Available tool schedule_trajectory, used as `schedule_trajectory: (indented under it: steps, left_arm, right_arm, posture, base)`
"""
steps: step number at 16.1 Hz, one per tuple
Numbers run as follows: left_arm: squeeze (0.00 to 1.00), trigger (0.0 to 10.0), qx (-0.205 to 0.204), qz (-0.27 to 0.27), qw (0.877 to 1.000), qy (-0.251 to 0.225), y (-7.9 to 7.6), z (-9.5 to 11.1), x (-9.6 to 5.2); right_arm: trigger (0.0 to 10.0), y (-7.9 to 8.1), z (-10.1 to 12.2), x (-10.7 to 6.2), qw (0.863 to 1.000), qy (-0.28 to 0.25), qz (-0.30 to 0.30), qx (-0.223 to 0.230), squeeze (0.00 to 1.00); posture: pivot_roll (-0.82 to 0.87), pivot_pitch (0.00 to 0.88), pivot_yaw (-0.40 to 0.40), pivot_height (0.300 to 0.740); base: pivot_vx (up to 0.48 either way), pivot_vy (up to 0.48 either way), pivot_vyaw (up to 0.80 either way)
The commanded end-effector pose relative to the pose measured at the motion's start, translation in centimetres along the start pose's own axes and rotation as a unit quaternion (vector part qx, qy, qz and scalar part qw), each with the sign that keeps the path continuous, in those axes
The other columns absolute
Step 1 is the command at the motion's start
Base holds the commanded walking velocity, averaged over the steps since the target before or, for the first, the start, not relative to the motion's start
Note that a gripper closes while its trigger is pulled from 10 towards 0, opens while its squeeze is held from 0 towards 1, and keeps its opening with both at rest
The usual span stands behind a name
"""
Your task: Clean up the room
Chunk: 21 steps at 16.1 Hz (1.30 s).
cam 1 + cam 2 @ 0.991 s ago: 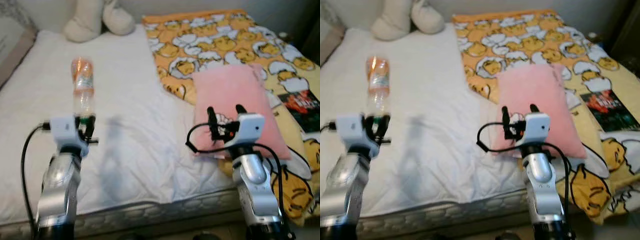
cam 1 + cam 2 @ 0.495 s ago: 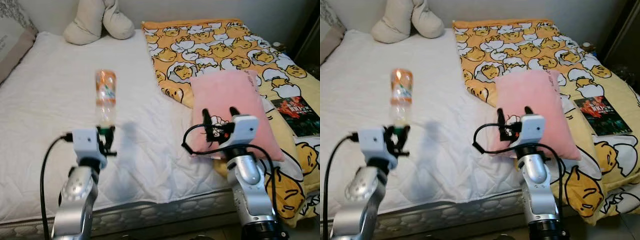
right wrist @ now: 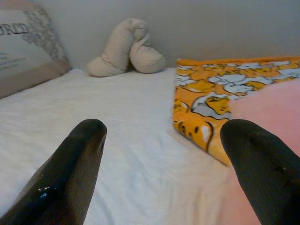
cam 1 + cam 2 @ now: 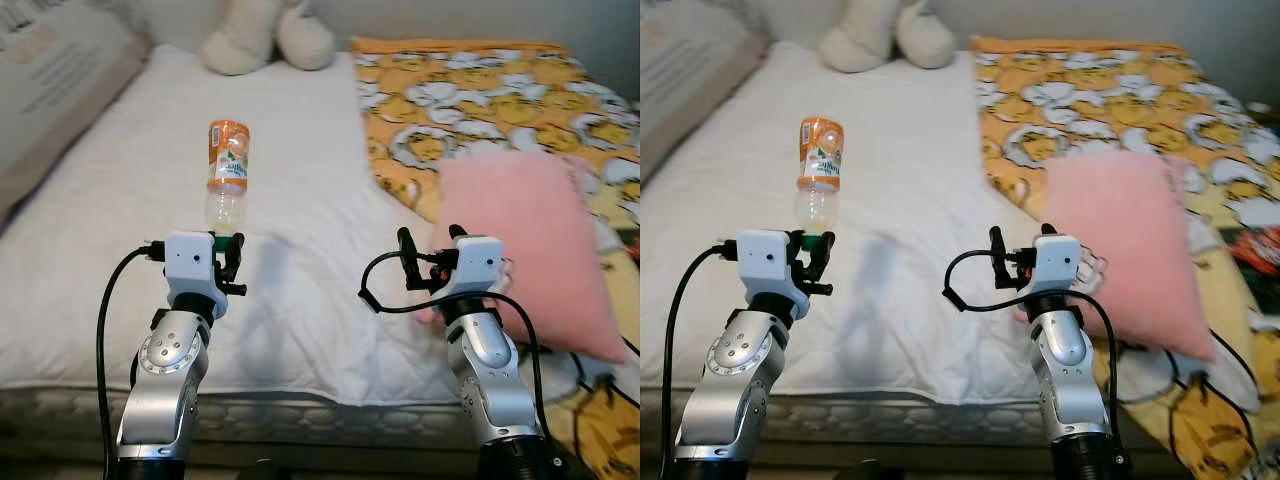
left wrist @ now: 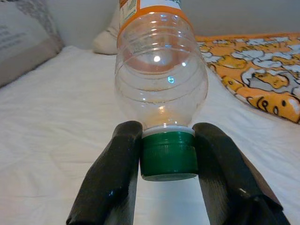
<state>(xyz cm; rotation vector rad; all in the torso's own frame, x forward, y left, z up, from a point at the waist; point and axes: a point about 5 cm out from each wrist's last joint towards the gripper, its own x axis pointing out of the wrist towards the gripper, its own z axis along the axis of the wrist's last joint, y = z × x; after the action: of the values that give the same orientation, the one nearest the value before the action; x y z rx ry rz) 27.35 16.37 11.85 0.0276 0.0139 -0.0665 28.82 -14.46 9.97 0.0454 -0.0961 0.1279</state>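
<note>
Left gripper [image 5: 166, 157] clamped on the green cap of a clear plastic orange-labelled bottle [image 4: 228, 170], held above the white bed [image 4: 300, 220]. Right gripper [image 3: 164, 154] fingers apart, holding nothing, beside the pink fluffy pillow [image 4: 530, 240].

Clear glossy plastic bottle [image 5: 159, 79]

Even, soft indoor light; head views slightly blurred, faint shadow on bed [image 4: 300, 200]; glare spots on bottle [image 5: 159, 79].
</note>
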Motion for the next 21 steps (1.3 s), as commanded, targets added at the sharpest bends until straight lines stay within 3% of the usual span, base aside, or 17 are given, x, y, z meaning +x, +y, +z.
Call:
schedule_trajectory:
  steps: [1, 8, 13, 21]
  left_arm:
    - [0.0, 10.0, -0.001, -0.01, 1.0, 0.0, -0.3, 0.2, 0.2]
    - [0.0, 10.0, -0.006, -0.021, 1.0, -0.003, -0.6, 0.5, 0.9]
    - [0.0, 10.0, 0.004, -0.023, 1.0, -0.004, -0.6, 0.7, 1.4]
    - [0.0, 10.0, 0.028, -0.029, 0.999, -0.003, -1.3, 0.5, 1.1]
  right_arm:
    - [10.0, 0.0, -0.2, 0.0, 1.0, 0.004, -0.001, 0.005, 0.0]
    - [10.0, -0.3, -0.8, 0.1, 1.0, 0.015, -0.004, 0.012, 0.0]
    - [10.0, -0.4, -1.1, 0.1, 1.0, 0.02, -0.005, 0.014, 0.0]
    - [10.0, -1.0, -1.4, 0.2, 0.999, 0.028, -0.011, 0.016, 0.0]
  posture:
    - [-0.13, 0.0, 0.067, 0.74]
    - [-0.12, 0.0, 0.067, 0.74]
    - [-0.12, 0.0, 0.069, 0.74]
    - [-0.12, 0.0, 0.071, 0.74]
  base:
    - [0.0, 0.0, 0.72]
    - [0.0, 0.35, 0.7]
    - [0.0, 0.0, 0.69]
    - [0.0, -0.424, 0.64]
